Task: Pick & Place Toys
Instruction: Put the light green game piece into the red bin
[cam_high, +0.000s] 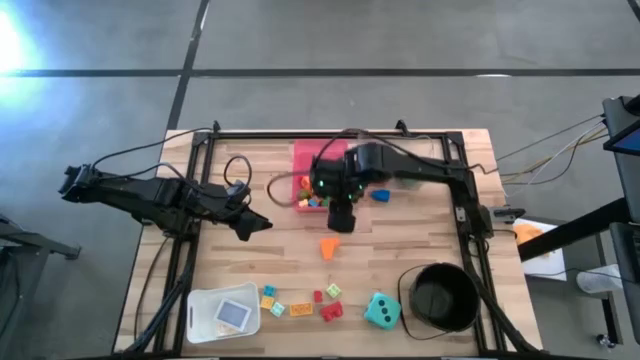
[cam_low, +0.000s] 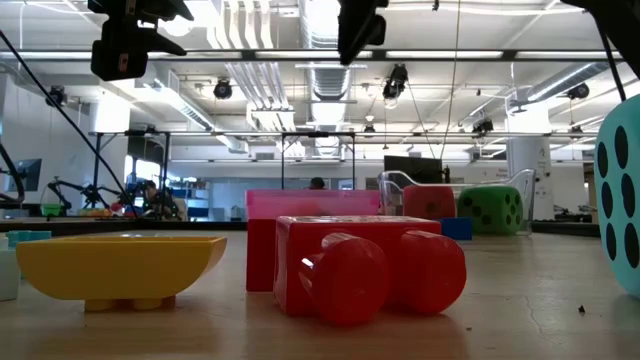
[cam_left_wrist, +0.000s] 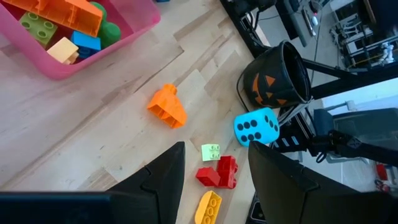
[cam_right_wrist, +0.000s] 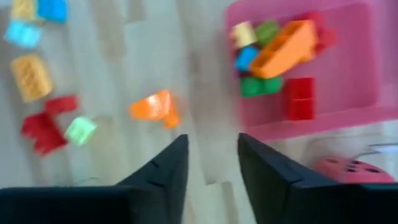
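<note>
The right claw hangs partly open and empty above the bench, beside the pink tray of bricks; an orange brick lies just beyond its tips. The left claw waits, also partly open. No readable writing shows.

A pink tray sat at the far middle of the wooden worktop, a black bucket and clear tub at opposite near corners.
</note>
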